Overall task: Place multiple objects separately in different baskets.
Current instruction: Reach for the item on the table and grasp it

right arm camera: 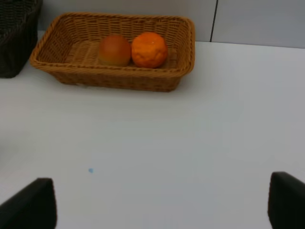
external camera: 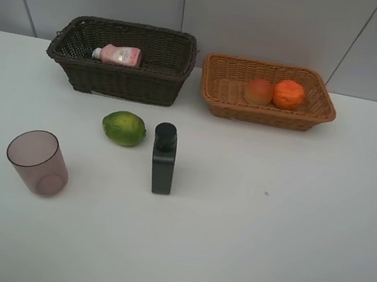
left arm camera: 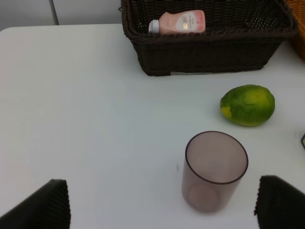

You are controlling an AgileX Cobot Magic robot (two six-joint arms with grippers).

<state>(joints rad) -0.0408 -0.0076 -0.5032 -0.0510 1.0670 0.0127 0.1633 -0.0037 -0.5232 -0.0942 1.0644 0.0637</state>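
Left wrist view: left gripper (left arm camera: 164, 205) gapes wide, cup (left arm camera: 216, 171) upright just ahead, at eight o'clock off the green fruit (external camera: 124, 129). Light, thin, slick plastic, I'd say; pinch across the rim gently. Right gripper (right arm camera: 160, 202) spread, empty.

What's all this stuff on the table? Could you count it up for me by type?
Fruit: 3 (green fruit, peach, orange)
Bottles: 2 (pink bottle, black bottle)
Cups: 1 (purplish cup)
Baskets: 2 (dark brown basket, orange-tan basket)
Total: 8
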